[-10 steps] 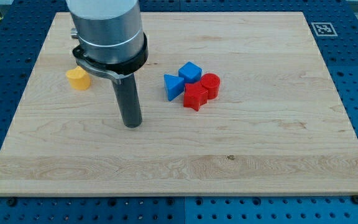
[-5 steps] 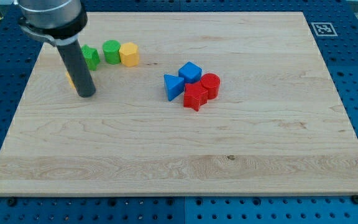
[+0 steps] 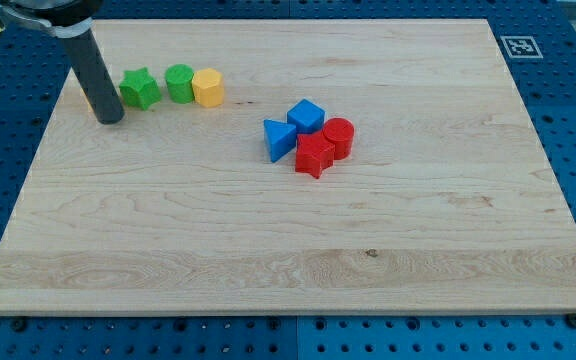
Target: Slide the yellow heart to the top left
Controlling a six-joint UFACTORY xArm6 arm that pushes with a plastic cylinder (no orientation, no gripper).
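The yellow heart (image 3: 85,98) is near the board's top left, almost wholly hidden behind my rod; only a thin yellow sliver shows at the rod's left edge. My tip (image 3: 110,119) rests on the board just below and right of the heart, seemingly touching it. The green star (image 3: 140,89) sits just right of the rod.
A green cylinder (image 3: 179,83) and a yellow hexagon (image 3: 208,88) stand in a row right of the green star. A blue triangle (image 3: 278,140), blue cube (image 3: 306,115), red cylinder (image 3: 339,135) and red star (image 3: 314,156) cluster mid-board. A tag marker (image 3: 519,46) is at the top right corner.
My tip has swept from mid-board left and up to the top left. The yellow heart has moved up and left with it and is now hidden behind the rod.
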